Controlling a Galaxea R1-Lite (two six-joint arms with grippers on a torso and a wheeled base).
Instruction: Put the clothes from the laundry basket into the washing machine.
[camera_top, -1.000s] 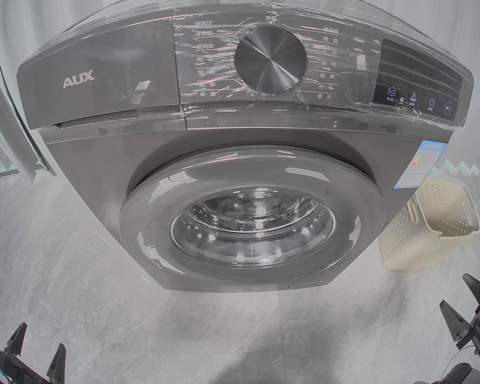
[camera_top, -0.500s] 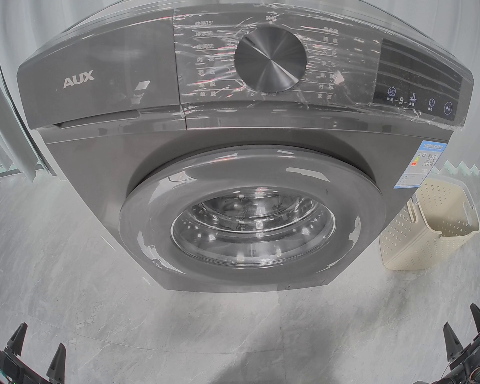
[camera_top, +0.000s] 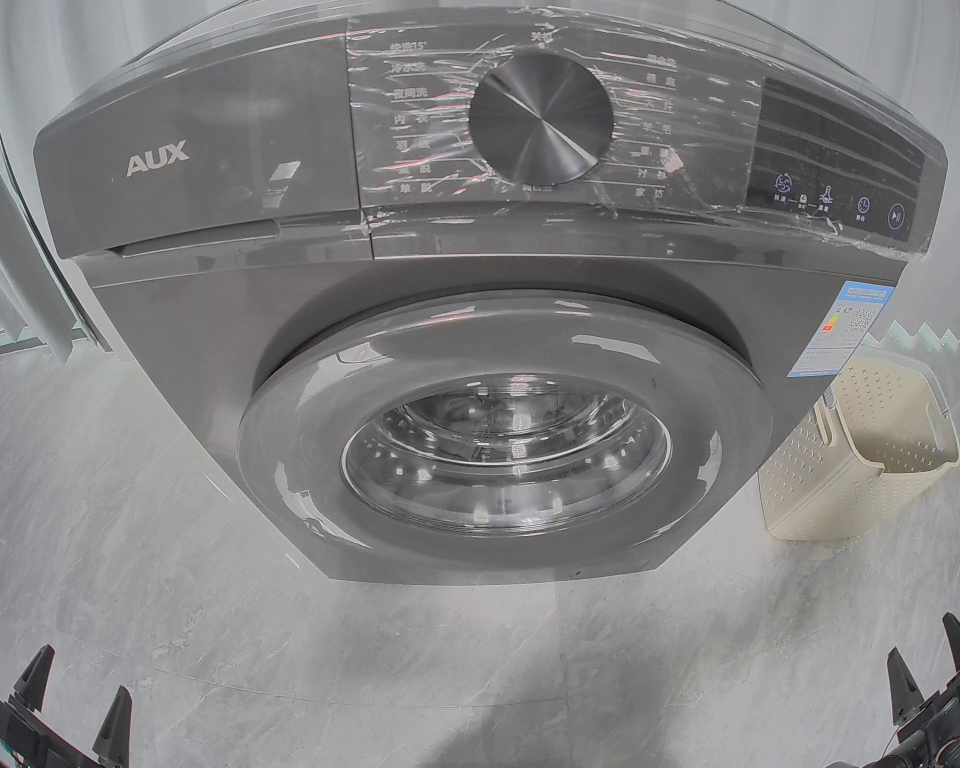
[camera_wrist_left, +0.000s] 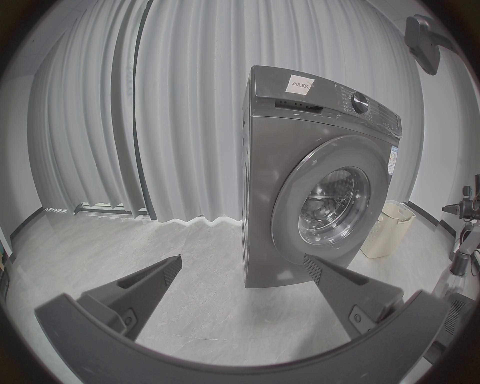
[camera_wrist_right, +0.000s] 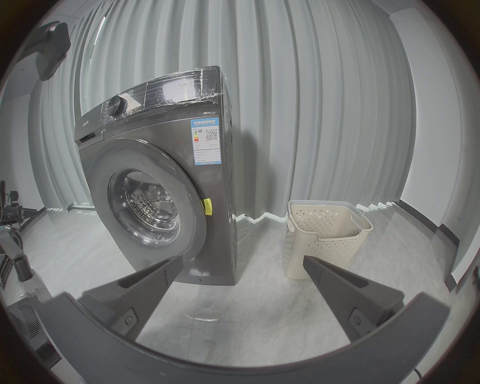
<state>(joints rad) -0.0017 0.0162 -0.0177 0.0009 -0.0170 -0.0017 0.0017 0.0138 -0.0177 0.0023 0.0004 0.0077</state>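
Left tool (camera_top: 83, 672) and right tool (camera_top: 920, 640) hang low, jaws wide, empty, ready to grasp; washing machine (camera_top: 500, 270), door (camera_top: 300, 420) shut, stands ahead between them; laundry basket (camera_top: 860, 460) sits beyond the right tool, contents hidden.

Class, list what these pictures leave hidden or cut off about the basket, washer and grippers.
- Laundry basket contents: right wrist view, its own walls hide the inside.
- Washing machine drum: head view, reflections on the glass mask parts.
- Right gripper: head view, edge cuts it off.
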